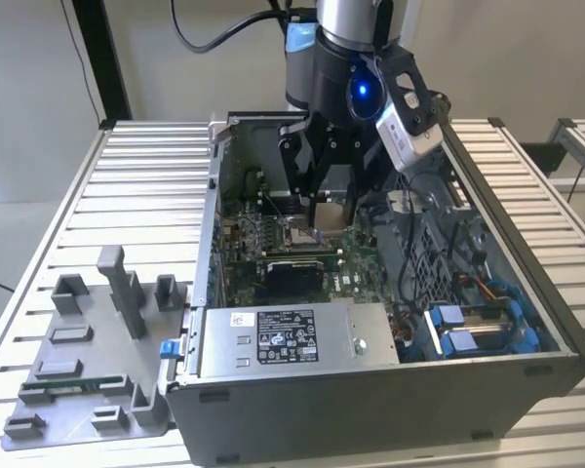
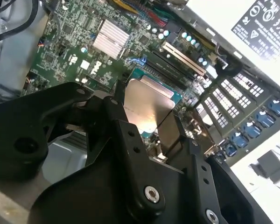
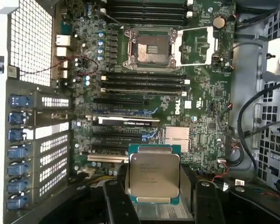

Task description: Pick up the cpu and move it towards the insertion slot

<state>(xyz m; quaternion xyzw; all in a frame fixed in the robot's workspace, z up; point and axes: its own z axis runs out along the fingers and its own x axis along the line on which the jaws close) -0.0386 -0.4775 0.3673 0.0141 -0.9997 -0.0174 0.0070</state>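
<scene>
One small flat square cpu (image 3: 154, 173) with a silvery metal top and a green rim is pinched between the two black fingers (image 3: 115, 203) of the single black gripper (image 1: 330, 213), which hangs inside one open grey computer case (image 1: 526, 292) standing on the slatted metal bench (image 1: 141, 195). In the second wrist view the chip (image 2: 147, 105) sits between the finger bars, held clear above the green motherboard (image 2: 74, 42). One square silver metal-framed insertion slot (image 3: 152, 49) with a dark centre lies on the board, its frame swung open beside it, well apart from the held chip in the first wrist view; in the exterior view the slot (image 1: 300, 232) sits just below the gripper. The arm reaches down steeply from above the case's far edge, wrist pointing downward. One grey plastic fixture tray (image 1: 78, 361) rests at the bench's near corner on the exterior view's left.
</scene>
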